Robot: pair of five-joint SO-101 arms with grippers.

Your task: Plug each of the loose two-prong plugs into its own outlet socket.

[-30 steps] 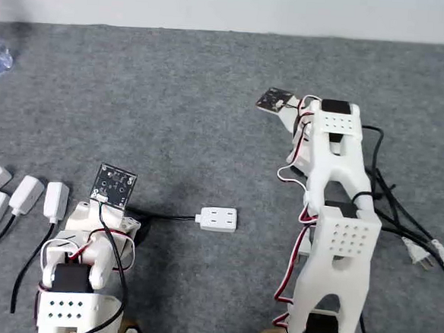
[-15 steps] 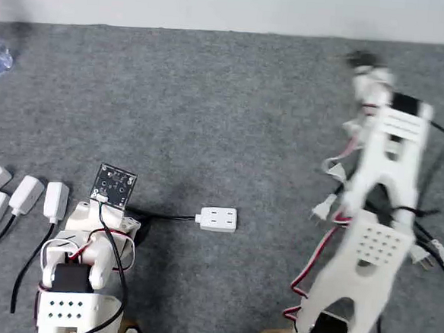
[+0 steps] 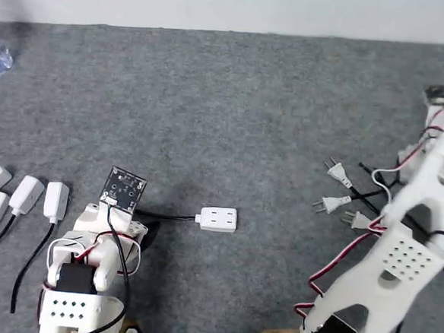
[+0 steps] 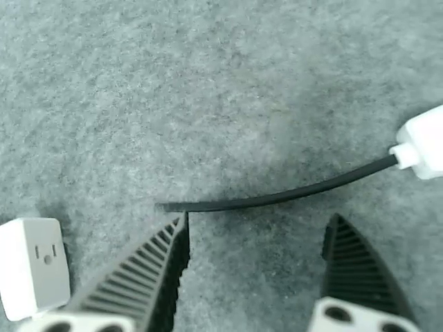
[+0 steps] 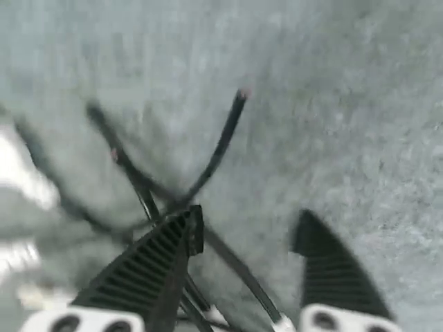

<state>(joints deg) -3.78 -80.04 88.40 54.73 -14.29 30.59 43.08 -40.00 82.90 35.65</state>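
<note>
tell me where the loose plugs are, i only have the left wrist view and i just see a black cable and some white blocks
Observer: At least three loose plugs lie together on the table beside the right arm.
Operator: is the right gripper holding one
Observer: No. The right gripper is open above some black cables, with nothing between its fingers.
Operator: what is the white thing at the end of my cable
Observer: An outlet socket, lying flat between the two arms with nothing plugged into it.
</note>
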